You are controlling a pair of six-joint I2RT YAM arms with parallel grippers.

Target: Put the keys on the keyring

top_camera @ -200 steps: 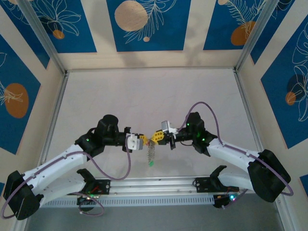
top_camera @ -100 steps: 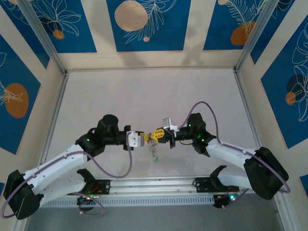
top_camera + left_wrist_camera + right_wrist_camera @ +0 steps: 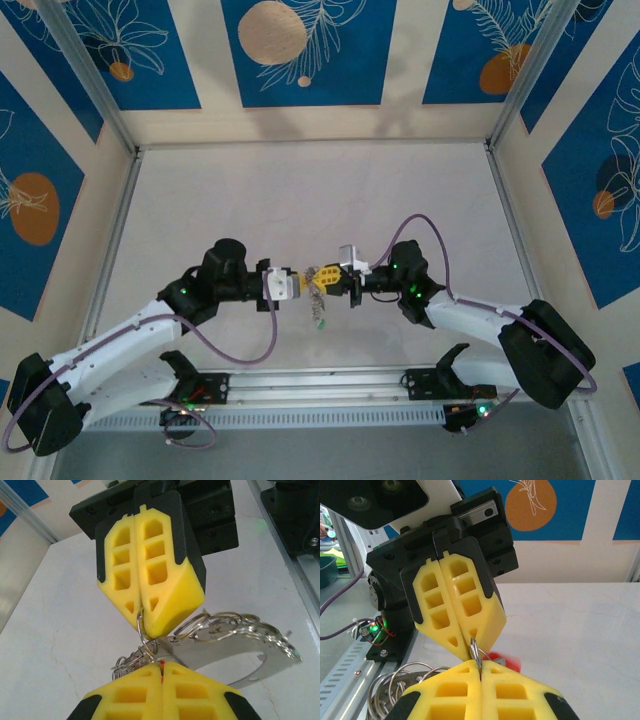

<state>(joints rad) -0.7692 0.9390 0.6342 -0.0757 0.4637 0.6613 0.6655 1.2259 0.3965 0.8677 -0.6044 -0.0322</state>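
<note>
Left pincer (image 3: 304,284) closed, yellow fingers (image 3: 135,692) pressed flat against each other. It sits over the near middle of the white surface (image 3: 300,200), pointing right. In the left wrist view the thin wire of the keyring (image 3: 142,629) runs straight into its seam, so it is pinching the ring. A red sliver shows in that same seam; can't tell what it belongs to.

Keys (image 3: 317,306) are bunched in a small clump hanging just below the point where the two pincers meet. Close up, the clump is a tangle of silvery loops and flat metal, trailing off to one side of the ring. A red tag (image 3: 502,661) sits right behind the fingertips.

Right pincer (image 3: 319,281) closed too, tip to tip with the left one, the two nearly touching. It grips the same ring: the wire comes out between its fingertips and loops across to the left one.
</note>
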